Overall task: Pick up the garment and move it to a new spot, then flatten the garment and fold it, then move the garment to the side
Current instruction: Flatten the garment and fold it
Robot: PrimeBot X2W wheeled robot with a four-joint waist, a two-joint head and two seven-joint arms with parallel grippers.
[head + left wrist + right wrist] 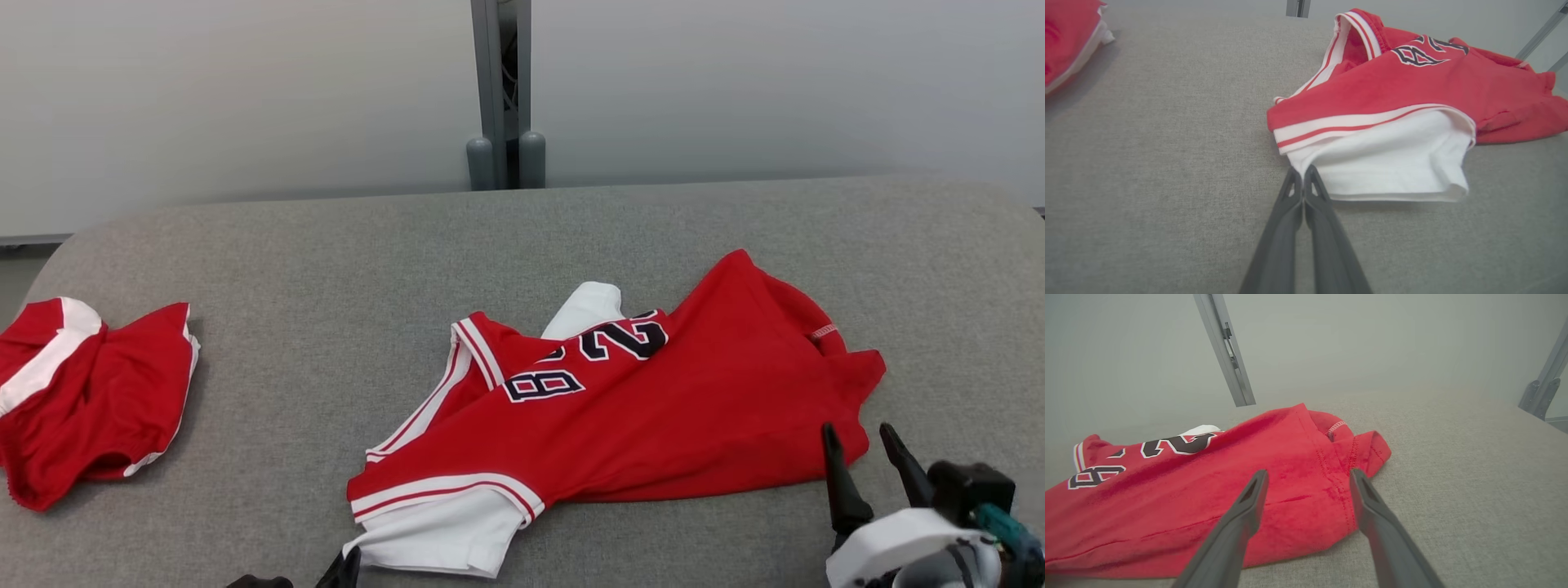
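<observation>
The left gripper (1303, 173) is closed, its 2 fingers pressed together, the tips touching the corner of the white sleeve (1392, 163) of the red jersey (653, 408); whether cloth is pinched cannot be told. The right gripper (1308, 473) is held wide open and empty over the jersey's hem. The jersey is laid crumpled on the grey padded surface (326, 261), well apart from a 2nd red garment (90, 392)

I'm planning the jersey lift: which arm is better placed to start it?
Left. The left end effector is shut at the white sleeve corner of the jersey, seemingly pinching it. The right end effector is open over the red hem, gripping nothing.
</observation>
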